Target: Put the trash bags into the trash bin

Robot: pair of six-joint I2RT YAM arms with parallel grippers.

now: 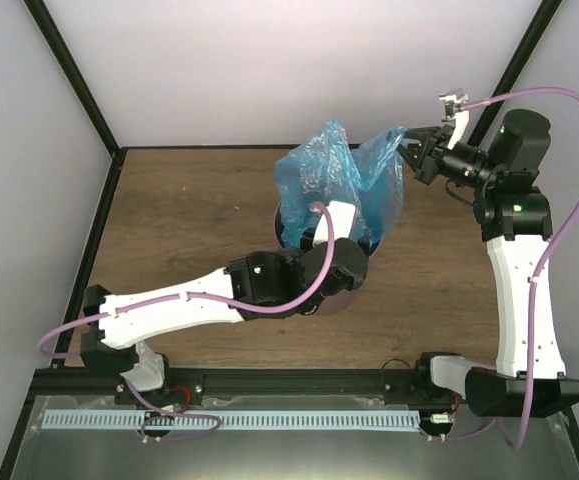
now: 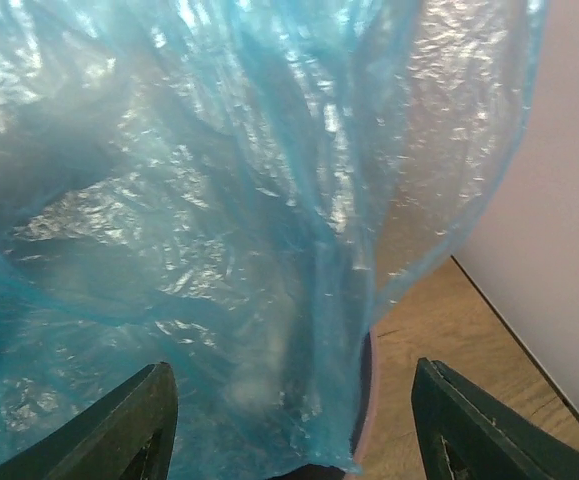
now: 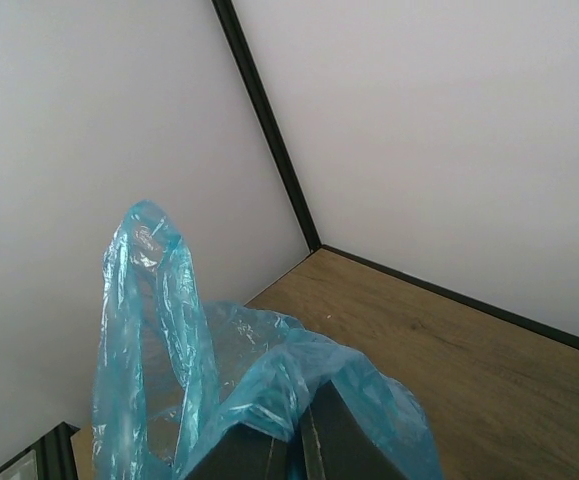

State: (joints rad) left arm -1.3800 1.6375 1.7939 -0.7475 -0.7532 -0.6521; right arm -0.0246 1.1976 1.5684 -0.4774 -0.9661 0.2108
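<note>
Pinching a top corner of the bag [image 1: 339, 180] in the right gripper [image 1: 405, 147], jaws pressed together on the film, high above the table [image 1: 189, 230]. Draping down and away from that pinch toward the left gripper [image 2: 291, 395]. Spread wide there, with the dark fingers [image 2: 139, 425] well apart, clamping nothing. Just ahead of them and partly between, only glossy, crinkled blue film. Low and just ahead of the left gripper, to its right, a mauve strip of the bin [image 2: 365, 410] rim, touching the bag's lower folds at the mouth. Bulging mostly above that rim. Beyond the right gripper's closed tips, rising as a tall loop against the wall [image 3: 89, 120]. Cannot tell how deep inside the bin.
</note>
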